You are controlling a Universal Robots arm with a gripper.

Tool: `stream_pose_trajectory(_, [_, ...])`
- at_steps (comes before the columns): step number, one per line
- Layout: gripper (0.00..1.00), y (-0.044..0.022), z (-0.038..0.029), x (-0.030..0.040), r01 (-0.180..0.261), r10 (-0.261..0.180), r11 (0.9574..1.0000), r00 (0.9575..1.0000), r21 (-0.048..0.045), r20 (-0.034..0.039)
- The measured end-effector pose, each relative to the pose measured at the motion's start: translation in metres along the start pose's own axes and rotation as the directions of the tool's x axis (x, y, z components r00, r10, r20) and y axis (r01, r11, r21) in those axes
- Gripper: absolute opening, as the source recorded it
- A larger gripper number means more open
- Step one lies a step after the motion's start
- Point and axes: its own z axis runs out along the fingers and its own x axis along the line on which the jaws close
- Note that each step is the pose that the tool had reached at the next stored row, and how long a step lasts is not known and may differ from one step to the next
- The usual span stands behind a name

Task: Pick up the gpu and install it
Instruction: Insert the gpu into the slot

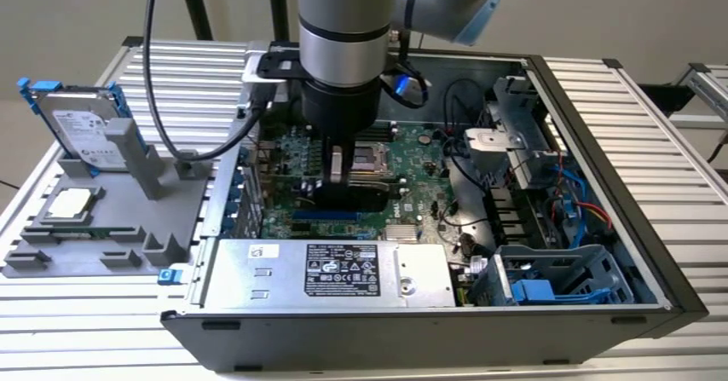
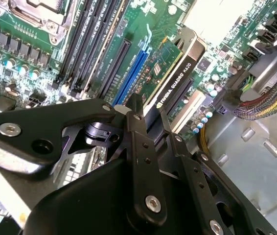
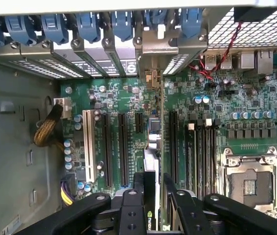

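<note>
The tool point(image 2: 146, 129) is clamped on the gpu point(image 2: 170, 66), held edge-down inside the case point(image 1: 637, 253) right over the slots, so I'd say keep the card square to its slot and press straight down. The first wrist view has the card's top edge between the fingers at 6 o'clock, and the bracket bay at 12 o'clock. The exterior view has the card's black shroud in sight below the gripper.

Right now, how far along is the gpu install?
Pickup looks done: the hand grips the thin green-board, black-shrouded gpu inside the open grey computer case, edge-on over the green motherboard's expansion slots. Whether it is fully seated cannot be told; the hand hasn't let go.
</note>
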Motion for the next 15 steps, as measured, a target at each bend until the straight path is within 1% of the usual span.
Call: stream_pose_trajectory(15, [0.00, 0.0038, 0.0054, 0.0006, 0.000, 0.000, 1.0000, 1.0000, -0.0072, -0.0008])
